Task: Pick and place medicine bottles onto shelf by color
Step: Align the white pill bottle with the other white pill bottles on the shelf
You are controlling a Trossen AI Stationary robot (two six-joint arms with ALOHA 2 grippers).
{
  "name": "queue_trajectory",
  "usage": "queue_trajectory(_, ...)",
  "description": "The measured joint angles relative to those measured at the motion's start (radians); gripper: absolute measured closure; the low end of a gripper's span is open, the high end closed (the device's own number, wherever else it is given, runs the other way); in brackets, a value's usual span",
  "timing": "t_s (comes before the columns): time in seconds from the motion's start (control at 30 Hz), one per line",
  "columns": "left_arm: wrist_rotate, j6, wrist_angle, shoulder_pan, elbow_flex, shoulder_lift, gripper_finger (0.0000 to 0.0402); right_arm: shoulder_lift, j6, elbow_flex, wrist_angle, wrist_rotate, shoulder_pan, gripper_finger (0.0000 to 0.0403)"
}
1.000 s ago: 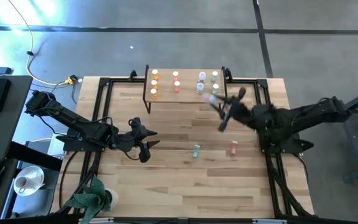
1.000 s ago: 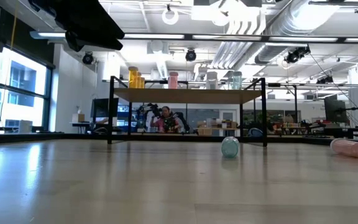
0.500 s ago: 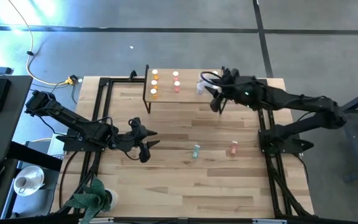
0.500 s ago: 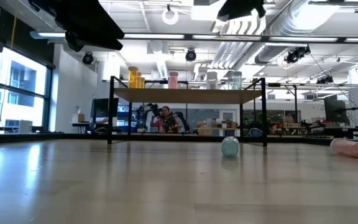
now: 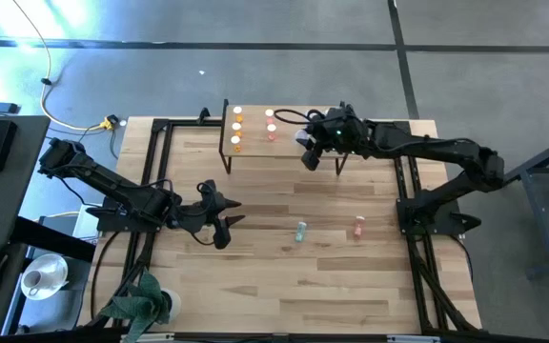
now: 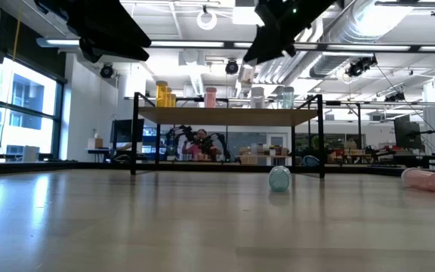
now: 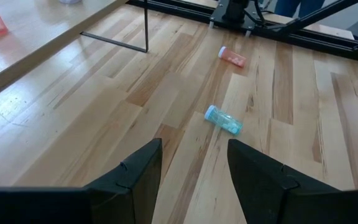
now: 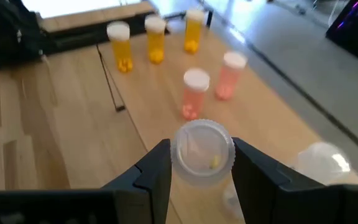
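Wooden worktop (image 5: 255, 276) below; over the far shelf (image 5: 255, 141) my right end effector (image 5: 310, 152) clamps a clear white-capped bottle (image 8: 202, 151); my left end effector (image 7: 191, 168) gapes empty.

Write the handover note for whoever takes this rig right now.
Right gripper: over the shelf, fingers shut on a pale bottle.
Left gripper: open, empty, hovering over the table's left half.
On the shelf: three orange bottles, two pink bottles, plus pale ones near the gripper.
Left: set down the held bottle, then pick up the teal bottle and the pink bottle, both lying on the table.
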Motion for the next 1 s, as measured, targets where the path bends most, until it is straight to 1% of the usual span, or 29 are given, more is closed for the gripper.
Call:
queue_trajectory(0.23,0.000,0.000,0.000,0.000,0.000,0.000,0.0229,0.047,0.000,0.000,-0.018,-0.008,-0.022,0.0272)
queue_trajectory(0.37,0.000,0.000,0.000,0.000,0.000,0.000,0.0229,0.049,0.000,0.000,-0.023,0.021,-0.032,0.0272)
queue_trajectory(0.63,0.000,0.000,0.000,0.000,0.000,0.000,0.0229,0.049,-0.008,0.000,-0.030,0.025,-0.056,0.0272)
queue_trajectory(0.8,0.000,0.000,0.000,0.000,0.000,0.000,0.0229,0.048,-0.008,0.000,-0.051,-0.011,-0.052,0.0272)
queue_trajectory(1.0,0.000,0.000,0.000,0.000,0.000,0.000,0.0229,0.025,0.001,0.000,-0.116,-0.017,-0.044,0.0272)
